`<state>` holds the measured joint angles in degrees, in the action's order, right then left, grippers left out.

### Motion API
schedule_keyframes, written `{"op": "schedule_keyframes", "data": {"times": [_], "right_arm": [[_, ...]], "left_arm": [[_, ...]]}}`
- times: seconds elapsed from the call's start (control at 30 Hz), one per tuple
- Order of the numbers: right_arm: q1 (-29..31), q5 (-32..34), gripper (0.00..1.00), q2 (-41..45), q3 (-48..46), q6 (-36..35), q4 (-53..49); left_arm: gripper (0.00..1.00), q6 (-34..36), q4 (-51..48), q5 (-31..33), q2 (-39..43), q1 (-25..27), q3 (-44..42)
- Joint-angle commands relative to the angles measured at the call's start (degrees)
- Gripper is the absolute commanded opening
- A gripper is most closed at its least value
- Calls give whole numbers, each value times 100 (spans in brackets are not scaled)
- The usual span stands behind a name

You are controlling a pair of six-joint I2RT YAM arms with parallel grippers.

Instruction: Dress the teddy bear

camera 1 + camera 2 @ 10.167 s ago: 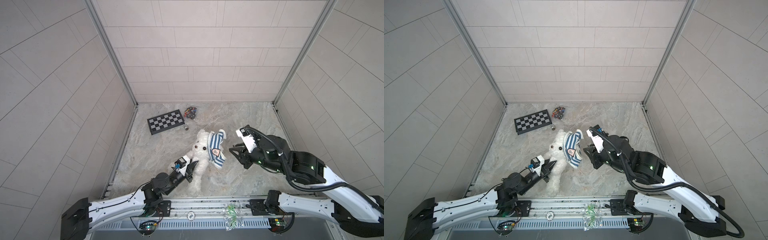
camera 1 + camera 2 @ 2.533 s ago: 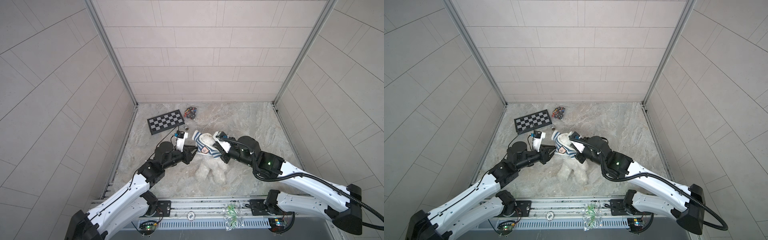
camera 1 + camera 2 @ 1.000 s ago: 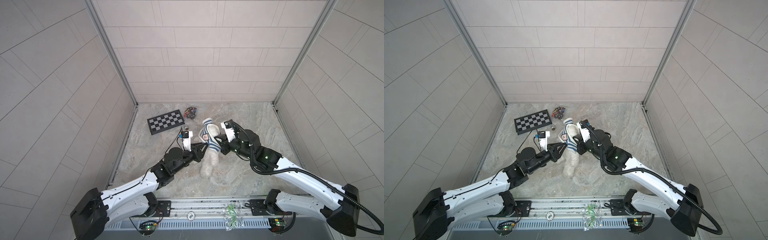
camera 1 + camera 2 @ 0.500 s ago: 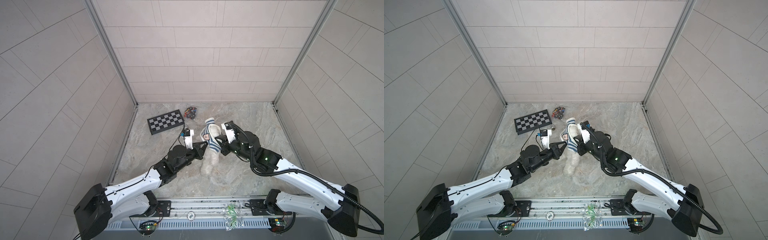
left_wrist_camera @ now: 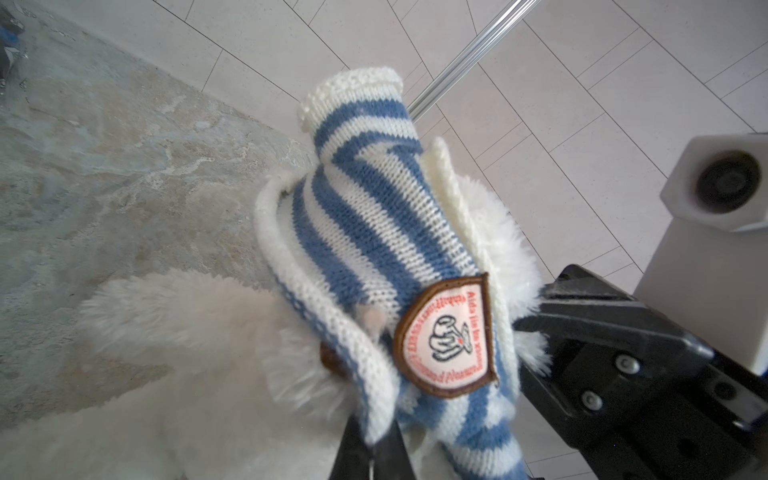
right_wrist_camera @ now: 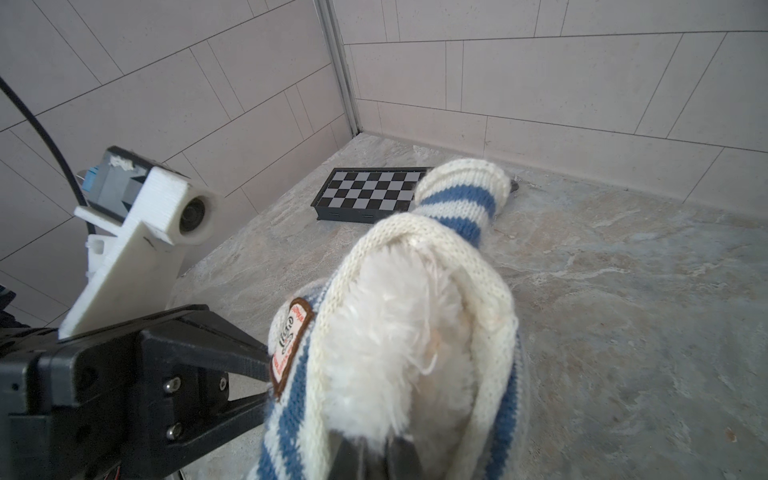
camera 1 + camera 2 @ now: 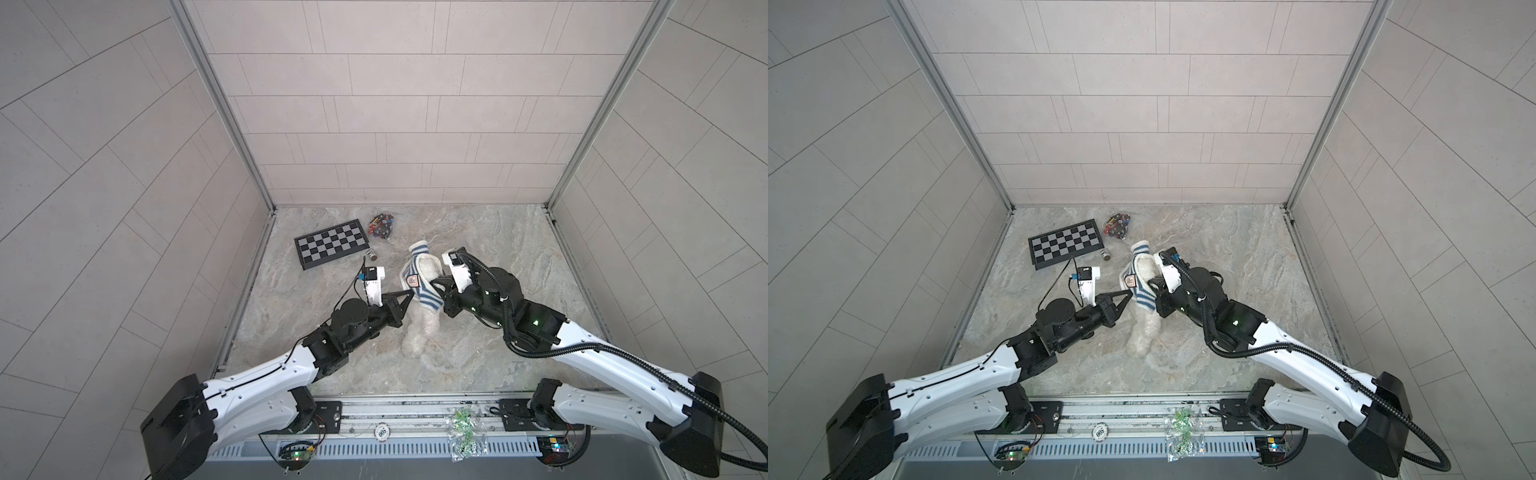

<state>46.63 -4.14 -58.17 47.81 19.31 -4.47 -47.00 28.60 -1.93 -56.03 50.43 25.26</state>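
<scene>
Your teddy bear, a white long-pile plush, sits mid-table between the two arms; its lower body trails on the marbled tabletop toward the near edge, and its upper part is raised. A blue-and-white striped shirt in ribbed knit with cream rolled edges covers the head end. The bear's fur bulges out through an opening, and one empty sleeve points toward the back wall. A shield-shaped badge with a brown border sits on the fabric. The left gripper comes in low from the near left, fingers clenched on the shirt's hem, as the left wrist view shows. The right gripper reaches from the near right, forearm sloping down, clenched on the white fur in the shirt's opening at the opposite side. The two grippers stand close across the bear. A flat chessboard and a bag of small parts lie nearer the back-left corner, apart from the bear. Bare tabletop lies to the right.
</scene>
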Motion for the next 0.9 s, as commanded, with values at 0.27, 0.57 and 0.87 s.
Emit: {"op": "schedule_keyframes", "data": {"times": [0.27, 0.57, 0.87], "right_arm": [[-84, 208, 0, 420, -110, -24, 218], [7, -188, 0, 248, -146, -40, 586], [83, -122, 0, 219, -141, -139, 561]], "left_arm": [[0, 136, -377, 196, 159, -104, -474], [13, 183, 162, -687, -148, -20, -118], [27, 92, 452, -749, -390, 37, 185]]}}
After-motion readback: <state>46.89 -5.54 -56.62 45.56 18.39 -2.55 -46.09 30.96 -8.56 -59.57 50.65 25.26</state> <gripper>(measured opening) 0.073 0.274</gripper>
